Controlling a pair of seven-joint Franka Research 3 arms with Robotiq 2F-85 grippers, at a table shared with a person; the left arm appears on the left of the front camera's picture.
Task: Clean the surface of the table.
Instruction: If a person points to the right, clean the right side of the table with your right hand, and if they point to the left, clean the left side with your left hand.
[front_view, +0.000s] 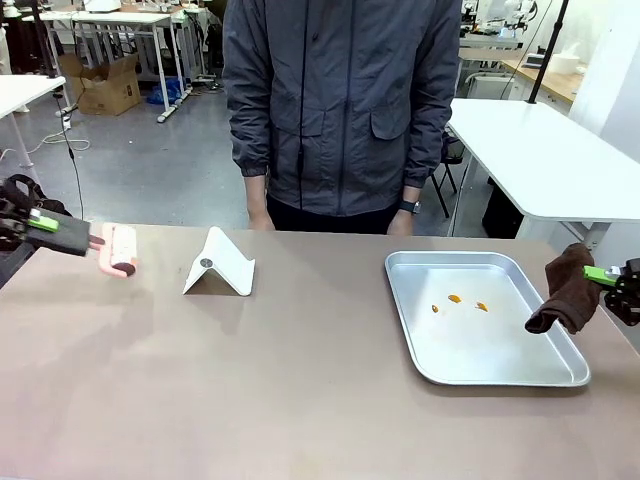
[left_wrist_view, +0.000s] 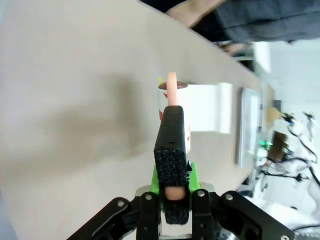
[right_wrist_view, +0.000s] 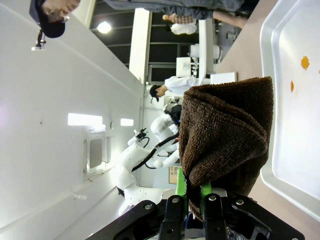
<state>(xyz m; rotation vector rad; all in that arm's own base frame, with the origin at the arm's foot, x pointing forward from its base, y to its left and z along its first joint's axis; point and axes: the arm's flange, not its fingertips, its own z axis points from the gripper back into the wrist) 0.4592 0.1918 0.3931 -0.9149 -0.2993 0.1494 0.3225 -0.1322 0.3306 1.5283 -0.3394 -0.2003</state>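
Note:
The brownish table (front_view: 250, 390) stretches across the front view. At its left edge my left gripper (front_view: 45, 223) (left_wrist_view: 173, 189) is shut on the black foam handle of a lint roller (front_view: 115, 250) (left_wrist_view: 172, 107), whose pink and white roll hovers just above the top. At the right edge my right gripper (front_view: 604, 274) (right_wrist_view: 192, 194) is shut on a dark brown cloth (front_view: 568, 290) (right_wrist_view: 225, 135), which hangs over the right rim of the silver tray (front_view: 500, 372).
Three small orange crumbs (front_view: 455, 298) lie in the tray (right_wrist_view: 295, 165). A white folded stand (front_view: 220, 266) (left_wrist_view: 212, 107) sits on the table's back left. A person in a grey jacket (front_view: 340, 100) stands at the far edge, hands by the table.

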